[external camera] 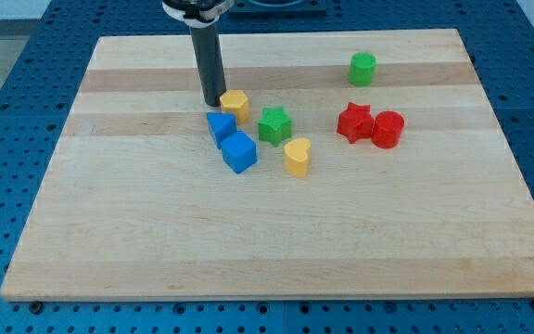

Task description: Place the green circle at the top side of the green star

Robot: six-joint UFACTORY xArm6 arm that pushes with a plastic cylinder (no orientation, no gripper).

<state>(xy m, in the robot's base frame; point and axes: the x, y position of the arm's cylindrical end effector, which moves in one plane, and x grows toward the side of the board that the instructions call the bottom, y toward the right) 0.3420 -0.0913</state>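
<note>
The green circle (pixel 362 69) stands near the view's top, right of centre. The green star (pixel 273 125) sits in the middle of the board, well to the lower left of the circle. My tip (pixel 213 102) rests on the board just left of a yellow hexagon block (pixel 235 104), up and left of the green star and far left of the green circle.
A blue triangle (pixel 220 126) and a blue cube (pixel 239 152) lie just below my tip. A yellow heart (pixel 297 157) sits below the star. A red star (pixel 355 122) and a red cylinder (pixel 387 129) touch at the right. The wooden board (pixel 267 250) lies on a blue pegboard table.
</note>
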